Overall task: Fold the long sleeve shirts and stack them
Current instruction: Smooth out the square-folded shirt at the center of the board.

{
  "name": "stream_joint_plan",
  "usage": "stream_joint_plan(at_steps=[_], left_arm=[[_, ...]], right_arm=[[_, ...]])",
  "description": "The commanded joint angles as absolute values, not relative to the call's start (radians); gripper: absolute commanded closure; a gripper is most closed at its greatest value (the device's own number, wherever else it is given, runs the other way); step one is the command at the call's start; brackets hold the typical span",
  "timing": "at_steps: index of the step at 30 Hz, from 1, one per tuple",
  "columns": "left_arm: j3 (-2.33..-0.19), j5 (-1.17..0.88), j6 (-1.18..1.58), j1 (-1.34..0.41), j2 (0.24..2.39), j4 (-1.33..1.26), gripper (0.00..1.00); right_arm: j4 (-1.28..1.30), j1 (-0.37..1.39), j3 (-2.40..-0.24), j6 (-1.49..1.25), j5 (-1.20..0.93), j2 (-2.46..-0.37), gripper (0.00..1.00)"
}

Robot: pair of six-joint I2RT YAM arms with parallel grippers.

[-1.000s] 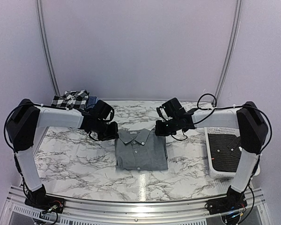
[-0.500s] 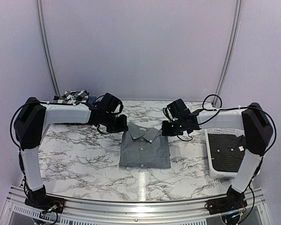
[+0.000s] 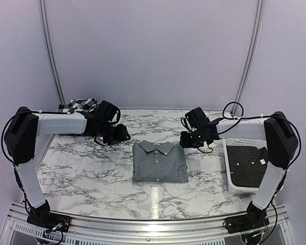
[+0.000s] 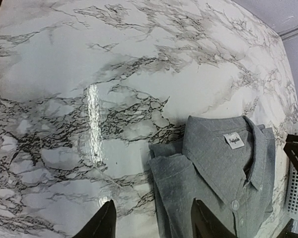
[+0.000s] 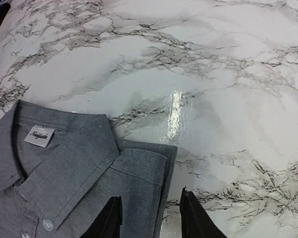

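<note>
Now the plain mid-grey, button-front cloth shirt (image 3: 159, 162), folded into a rectangle, is being left flat at the middle of the marble-patterned table (image 3: 81, 168), its collar just let go. The left gripper (image 3: 118, 134) and right gripper (image 3: 187, 139) are being held near the collar's two ends, jaws partly open and empty. Folding is judged finished; stacking with the black-and-white checked shirt (image 3: 77, 105) at the far left is being awaited.

Even bright overhead light, glare streak on marble table (image 4: 92, 124), soft shadows

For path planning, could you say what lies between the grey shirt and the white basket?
In the top external view, only bare marble tabletop separates shirt and basket.
</note>
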State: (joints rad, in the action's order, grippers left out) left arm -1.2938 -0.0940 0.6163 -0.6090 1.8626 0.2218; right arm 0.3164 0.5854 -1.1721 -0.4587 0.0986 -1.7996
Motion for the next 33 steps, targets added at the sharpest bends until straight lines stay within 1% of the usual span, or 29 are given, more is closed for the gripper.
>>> stream_joint_plan(at_steps=[1, 3, 6, 10, 14, 16, 18, 26, 33], left_arm=[[-1.131, -0.17, 0.665, -0.613, 1.736, 0.195, 0.53], [-1.048, -0.216, 0.692, -0.615, 1.69, 0.148, 0.59], [-0.959, -0.278, 0.734, -0.631, 1.658, 0.081, 0.65], [-0.867, -0.346, 0.811, -0.673, 1.649, -0.054, 0.66], [-0.79, -0.355, 0.861, -0.712, 1.635, -0.176, 0.67], [-0.785, -0.342, 0.854, -0.732, 1.637, -0.185, 0.67], [-0.786, -0.329, 0.845, -0.745, 1.642, -0.186, 0.69], [-0.766, -0.325, 0.802, -0.789, 1.621, -0.187, 0.77], [-0.735, -0.348, 0.76, -0.818, 1.583, -0.213, 0.78]], right_arm=[[0.324, 0.622, -1.196, -0.449, 0.101, -1.695, 0.63], [0.324, 0.66, -1.229, -0.44, 0.087, -1.702, 0.63], [0.304, 0.71, -1.285, -0.431, 0.042, -1.741, 0.64], [0.267, 0.766, -1.378, -0.429, -0.053, -1.838, 0.65], [0.233, 0.818, -1.468, -0.426, -0.14, -1.935, 0.69], [0.213, 0.829, -1.495, -0.437, -0.193, -1.977, 0.72], [0.204, 0.844, -1.512, -0.441, -0.215, -2.005, 0.73], [0.169, 0.866, -1.513, -0.46, -0.242, -2.056, 0.74], [0.158, 0.865, -1.532, -0.461, -0.244, -2.103, 0.76]])
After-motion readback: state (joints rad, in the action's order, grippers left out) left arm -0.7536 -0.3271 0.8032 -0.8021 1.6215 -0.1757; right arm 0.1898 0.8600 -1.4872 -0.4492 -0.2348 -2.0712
